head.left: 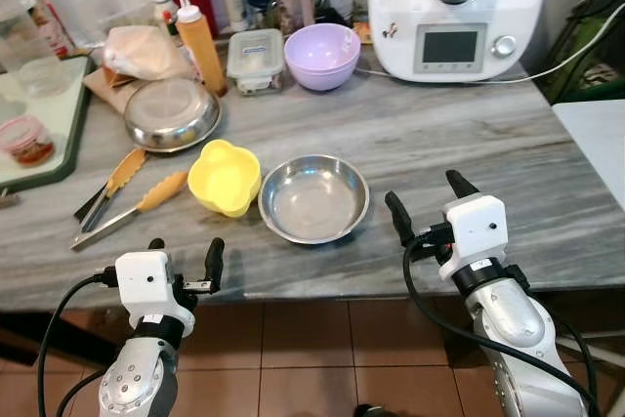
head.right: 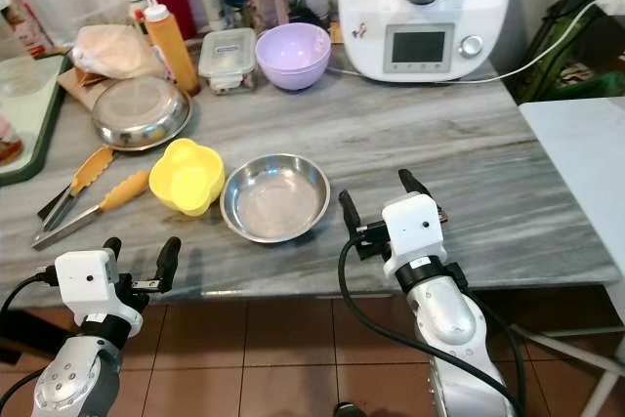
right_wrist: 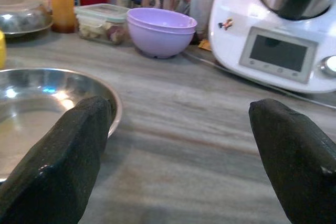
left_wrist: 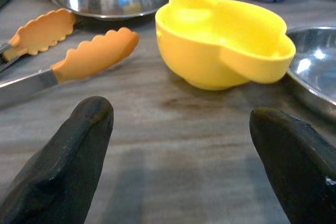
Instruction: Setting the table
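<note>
A yellow flower-shaped bowl (head.left: 226, 176) sits near the front of the grey marble counter (head.left: 459, 144), touching a steel bowl (head.left: 314, 198) on its right. Orange-tipped tongs (head.left: 127, 198) lie to its left. A second steel bowl (head.left: 172, 113) and stacked lilac bowls (head.left: 322, 54) stand further back. My left gripper (head.left: 183, 258) is open at the counter's front edge, facing the yellow bowl (left_wrist: 223, 48). My right gripper (head.left: 428, 200) is open over the front of the counter, just right of the steel bowl (right_wrist: 47, 103).
A white kitchen machine (head.left: 454, 7) stands at the back right with a cable trailing right. Bottles, an orange sauce bottle (head.left: 200, 46), a lidded food box (head.left: 256, 61) and a wrapped bundle (head.left: 146, 51) crowd the back. A green tray (head.left: 54, 129) lies at the left.
</note>
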`<state>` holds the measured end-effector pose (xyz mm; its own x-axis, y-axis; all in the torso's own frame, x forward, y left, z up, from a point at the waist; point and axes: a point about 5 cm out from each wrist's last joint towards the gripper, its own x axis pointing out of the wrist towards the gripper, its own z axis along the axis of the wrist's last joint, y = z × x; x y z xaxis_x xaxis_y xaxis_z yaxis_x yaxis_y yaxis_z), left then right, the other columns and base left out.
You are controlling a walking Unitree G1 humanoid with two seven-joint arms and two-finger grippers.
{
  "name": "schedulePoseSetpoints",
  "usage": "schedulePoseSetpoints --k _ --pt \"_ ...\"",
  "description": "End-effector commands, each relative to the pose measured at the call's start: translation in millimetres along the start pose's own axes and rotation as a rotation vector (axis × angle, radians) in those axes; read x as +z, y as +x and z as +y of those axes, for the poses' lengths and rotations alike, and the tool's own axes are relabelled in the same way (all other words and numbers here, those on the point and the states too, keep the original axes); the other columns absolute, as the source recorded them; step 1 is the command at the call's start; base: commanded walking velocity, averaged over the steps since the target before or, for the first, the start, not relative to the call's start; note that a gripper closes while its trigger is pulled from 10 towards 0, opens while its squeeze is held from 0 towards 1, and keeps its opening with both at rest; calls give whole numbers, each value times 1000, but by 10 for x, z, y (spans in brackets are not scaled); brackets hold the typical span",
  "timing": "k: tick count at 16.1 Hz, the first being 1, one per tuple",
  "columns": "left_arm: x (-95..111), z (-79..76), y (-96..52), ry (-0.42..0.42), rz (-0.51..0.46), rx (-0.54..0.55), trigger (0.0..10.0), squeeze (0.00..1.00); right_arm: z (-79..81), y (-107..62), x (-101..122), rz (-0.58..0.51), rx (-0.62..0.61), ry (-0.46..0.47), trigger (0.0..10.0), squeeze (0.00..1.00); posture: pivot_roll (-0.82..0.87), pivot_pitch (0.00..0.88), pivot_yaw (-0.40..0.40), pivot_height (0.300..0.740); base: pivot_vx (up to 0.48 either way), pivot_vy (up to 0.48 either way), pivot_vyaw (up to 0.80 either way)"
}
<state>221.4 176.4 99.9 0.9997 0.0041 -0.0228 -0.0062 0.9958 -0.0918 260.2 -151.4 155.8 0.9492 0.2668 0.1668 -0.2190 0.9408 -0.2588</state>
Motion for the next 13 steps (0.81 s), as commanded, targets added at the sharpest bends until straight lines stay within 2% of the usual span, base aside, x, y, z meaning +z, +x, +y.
schedulePoseSetpoints --k 1,5,10,13 --pt "-59 57 -30 14 34 23 10000 0 5 -3 0 -7 -2 -3 10000 953 -129 116 97 740 0 0 0" --pt "-69 68 -36 26 48 32 10000 0 28 5 1 -12 -5 -4 10000 961 -123 120 103 740 0 0 0" --pt "-64 65 -33 46 53 22 10000 0 -16 2 -8 -9 -26 -18 10000 957 -126 125 112 740 0 0 0" --pt "-64 66 -18 47 57 19 10000 0 -13 11 -5 -13 -32 -15 10000 961 -127 125 115 740 -246 0 0"
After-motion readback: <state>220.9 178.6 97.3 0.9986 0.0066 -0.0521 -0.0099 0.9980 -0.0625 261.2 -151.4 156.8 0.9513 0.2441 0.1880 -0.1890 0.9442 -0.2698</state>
